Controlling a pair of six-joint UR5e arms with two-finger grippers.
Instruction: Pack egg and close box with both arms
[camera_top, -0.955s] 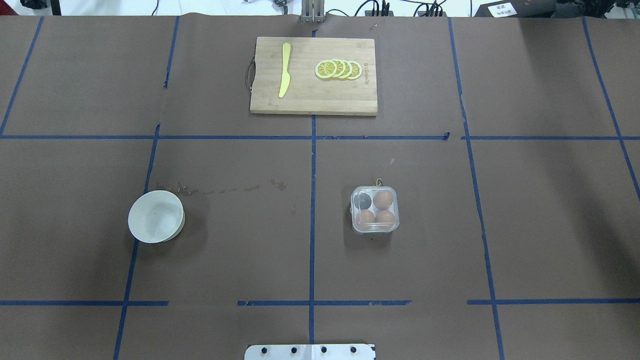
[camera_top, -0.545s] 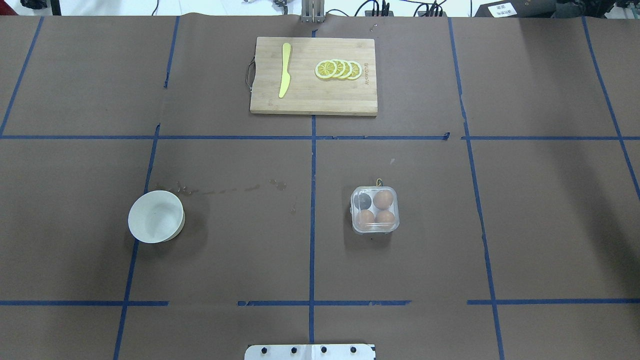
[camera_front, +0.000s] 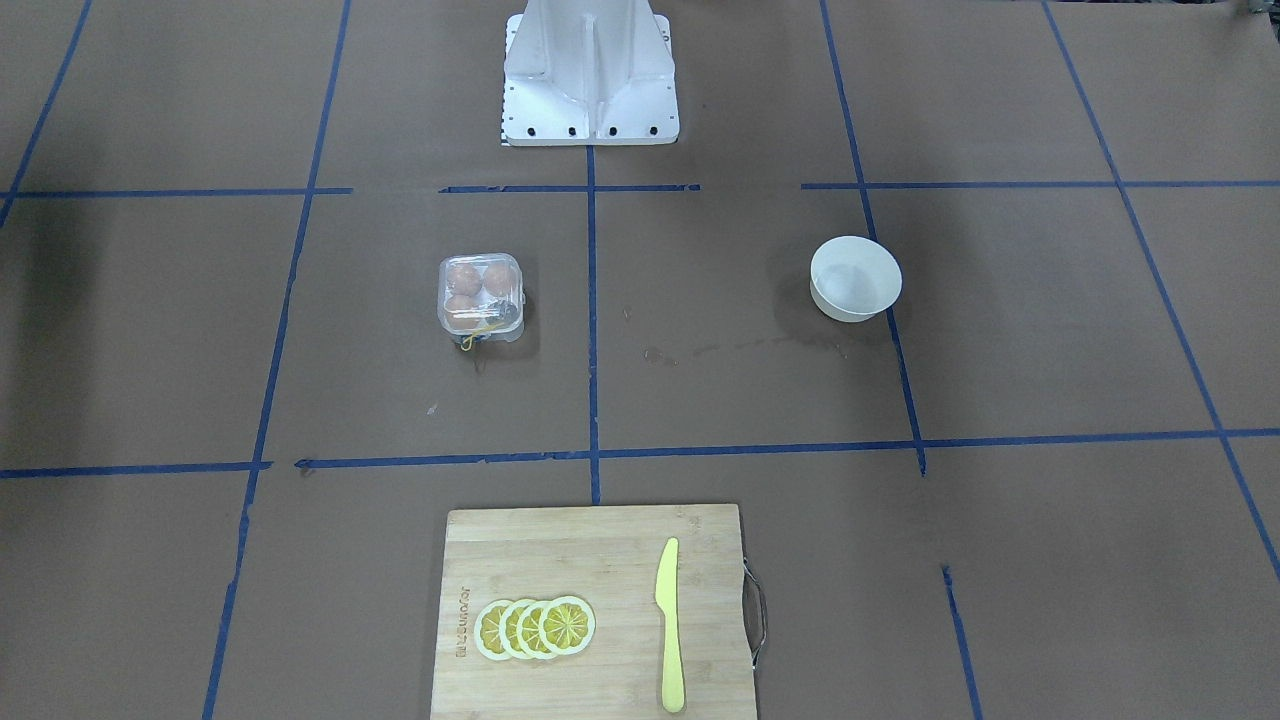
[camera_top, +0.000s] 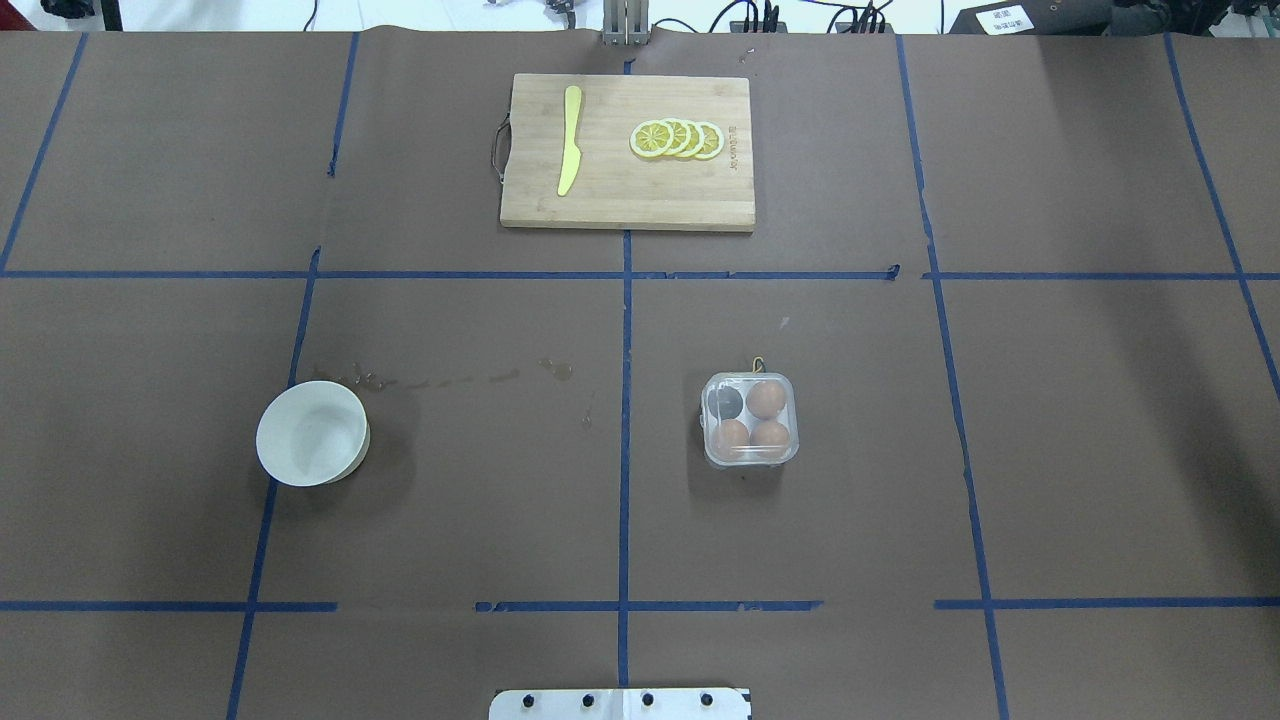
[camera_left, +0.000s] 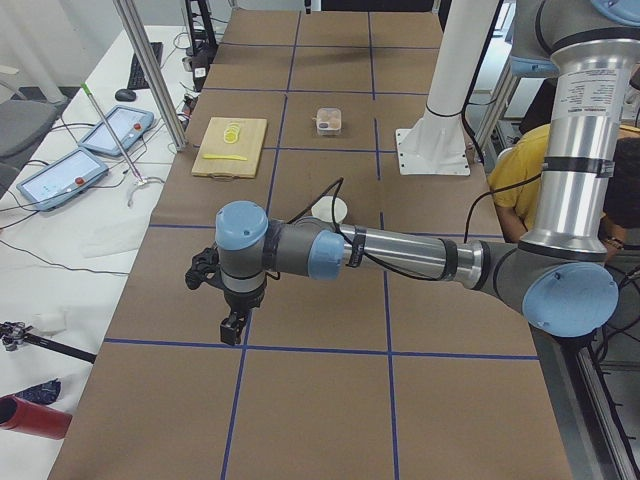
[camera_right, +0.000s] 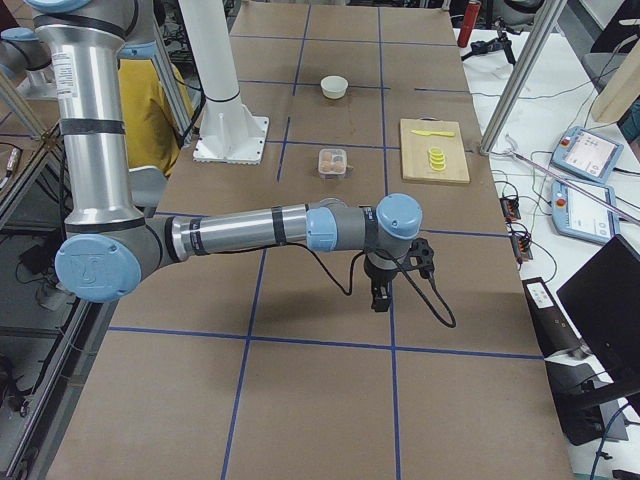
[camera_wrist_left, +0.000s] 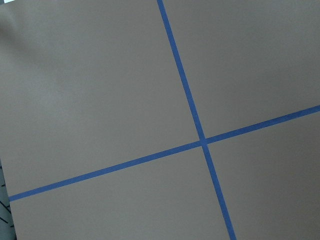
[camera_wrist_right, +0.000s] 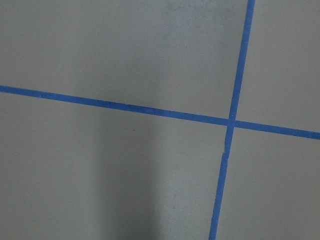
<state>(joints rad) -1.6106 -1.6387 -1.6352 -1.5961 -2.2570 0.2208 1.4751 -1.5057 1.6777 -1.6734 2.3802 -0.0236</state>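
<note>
The clear plastic box (camera_top: 750, 455) stands right of the table's centre, with its lid lying over the cups and a bit of yellow string (camera_front: 478, 333) at one side. Three brown eggs fill three cups, one of them at the far right (camera_top: 767, 398); the far left cup (camera_top: 724, 402) looks dark and empty. The box also shows in the front view (camera_front: 481, 293). My left gripper (camera_left: 231, 329) hangs over bare table far out on my left, and my right gripper (camera_right: 379, 300) far out on my right. Both show only in the side views, so I cannot tell whether they are open.
A white bowl (camera_top: 311, 433) sits left of centre. A wooden cutting board (camera_top: 620, 195) at the far edge holds a yellow knife (camera_top: 570, 140) and lemon slices (camera_top: 677, 138). The white base stand (camera_front: 590, 75) is at the near edge. A person in yellow (camera_left: 510, 190) sits behind the robot.
</note>
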